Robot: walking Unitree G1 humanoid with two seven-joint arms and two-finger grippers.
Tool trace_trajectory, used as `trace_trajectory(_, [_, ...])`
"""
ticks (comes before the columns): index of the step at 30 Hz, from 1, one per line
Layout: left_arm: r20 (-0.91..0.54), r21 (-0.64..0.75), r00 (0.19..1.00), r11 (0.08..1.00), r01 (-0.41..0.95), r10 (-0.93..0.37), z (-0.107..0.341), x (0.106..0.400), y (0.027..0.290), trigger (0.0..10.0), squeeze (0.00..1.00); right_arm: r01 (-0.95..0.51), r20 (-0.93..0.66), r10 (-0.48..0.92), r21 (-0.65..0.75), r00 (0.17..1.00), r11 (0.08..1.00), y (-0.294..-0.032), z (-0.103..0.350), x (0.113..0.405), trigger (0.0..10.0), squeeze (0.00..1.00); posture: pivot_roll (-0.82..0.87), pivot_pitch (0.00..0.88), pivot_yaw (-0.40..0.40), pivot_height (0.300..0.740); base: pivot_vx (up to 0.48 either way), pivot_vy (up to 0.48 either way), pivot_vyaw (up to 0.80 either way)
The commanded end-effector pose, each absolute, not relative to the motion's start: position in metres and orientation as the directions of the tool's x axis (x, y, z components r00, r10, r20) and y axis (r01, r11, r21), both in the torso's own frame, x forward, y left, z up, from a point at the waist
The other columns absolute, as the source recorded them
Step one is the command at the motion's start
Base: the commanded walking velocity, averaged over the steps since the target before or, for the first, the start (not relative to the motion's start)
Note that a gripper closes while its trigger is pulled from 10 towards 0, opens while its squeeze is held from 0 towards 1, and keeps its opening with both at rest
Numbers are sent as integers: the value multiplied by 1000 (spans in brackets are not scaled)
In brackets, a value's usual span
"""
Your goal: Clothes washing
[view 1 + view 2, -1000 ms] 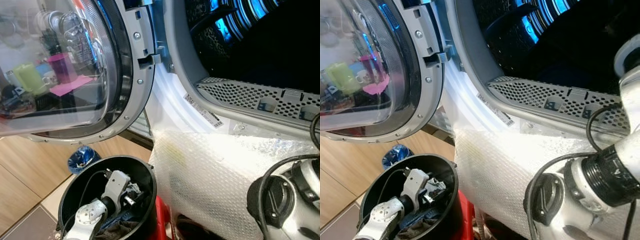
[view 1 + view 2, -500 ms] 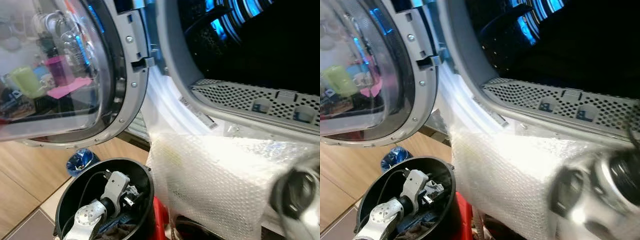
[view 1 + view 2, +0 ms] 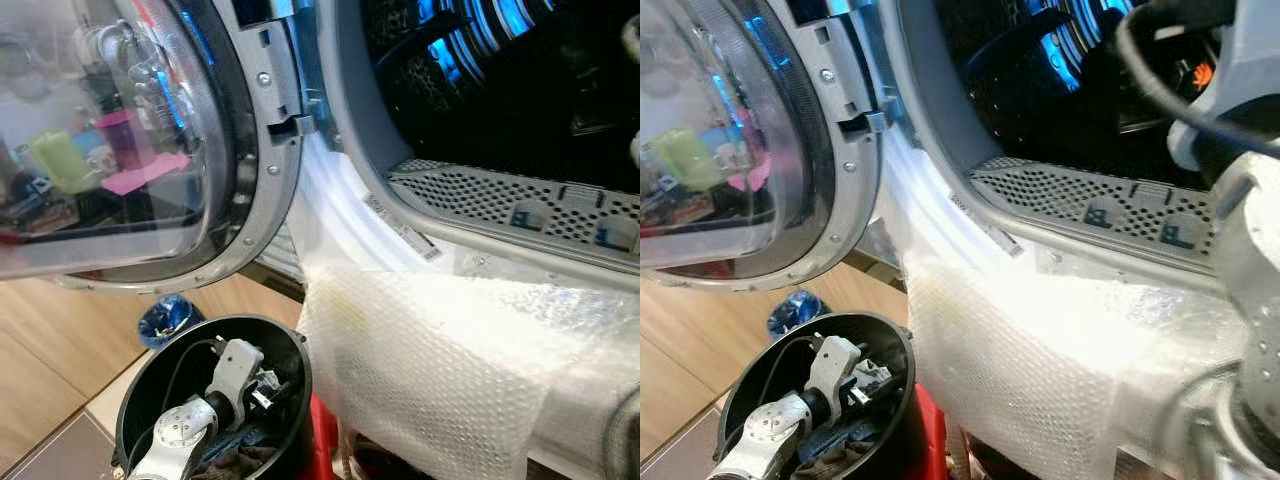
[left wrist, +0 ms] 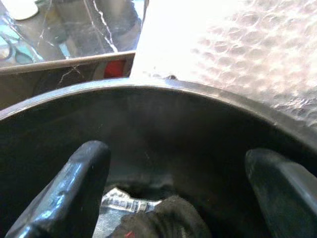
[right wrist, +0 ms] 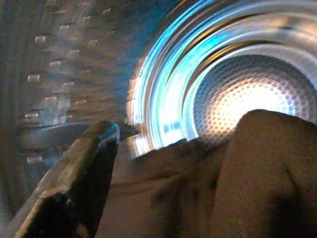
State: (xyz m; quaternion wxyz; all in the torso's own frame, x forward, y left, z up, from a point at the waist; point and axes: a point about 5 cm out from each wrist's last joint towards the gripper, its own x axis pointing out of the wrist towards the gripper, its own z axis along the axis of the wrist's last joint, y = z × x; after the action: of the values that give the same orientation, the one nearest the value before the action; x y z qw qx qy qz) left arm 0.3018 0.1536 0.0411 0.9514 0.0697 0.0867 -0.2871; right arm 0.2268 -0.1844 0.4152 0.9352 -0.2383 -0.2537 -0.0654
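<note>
Right gripper [image 5: 168,188] at dark garment [image 5: 208,188] inside drum [image 5: 247,94], fingers open; left gripper [image 4: 173,198] hovering spread inside black bucket [image 4: 148,114]; risking snagging on door rim.

The washing machine drum [image 3: 520,90] is in front of me, up and to the right. Its door [image 3: 130,140] stands open on my left side. A sheet of bubble wrap [image 3: 430,370] hangs down below the drum opening. Left of this sheet, low before me, stands a bucket [image 3: 290,360], and my left gripper [image 4: 176,198] is inside it, above some cloth [image 4: 163,220] at the bottom. My right gripper [image 5: 173,163] is inside the drum, with its fingers open at a garment [image 5: 223,183].
</note>
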Motion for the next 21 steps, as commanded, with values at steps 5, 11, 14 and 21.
trace_trajectory(5, [-227, 91, 816, 823, 561, -531, 39, 301, 159, 10000, 0, 351, 585, 132, -636, 801, 688, -168, 413, 220, 10000, 0, -59, 32, 184, 740, 0, 0, 0])
trace_trajectory(11, [-225, 93, 815, 822, 563, -533, 39, 301, 158, 10000, 0, 346, 493, -40, -547, 869, 762, -189, 400, 229, 10000, 0, -59, 31, 184, 740, 0, 0, 0])
trace_trajectory(14, [-225, 91, 815, 821, 563, -534, 39, 301, 158, 10000, 0, 277, 436, -73, -426, 897, 861, -193, 393, 233, 10000, 0, -59, 31, 184, 740, 0, 0, 0])
trace_trajectory(21, [-228, 88, 813, 820, 566, -536, 39, 302, 157, 10000, 0, 212, 252, -181, -99, 951, 972, -200, 371, 250, 10000, 0, -69, 34, 184, 740, 0, 0, 0])
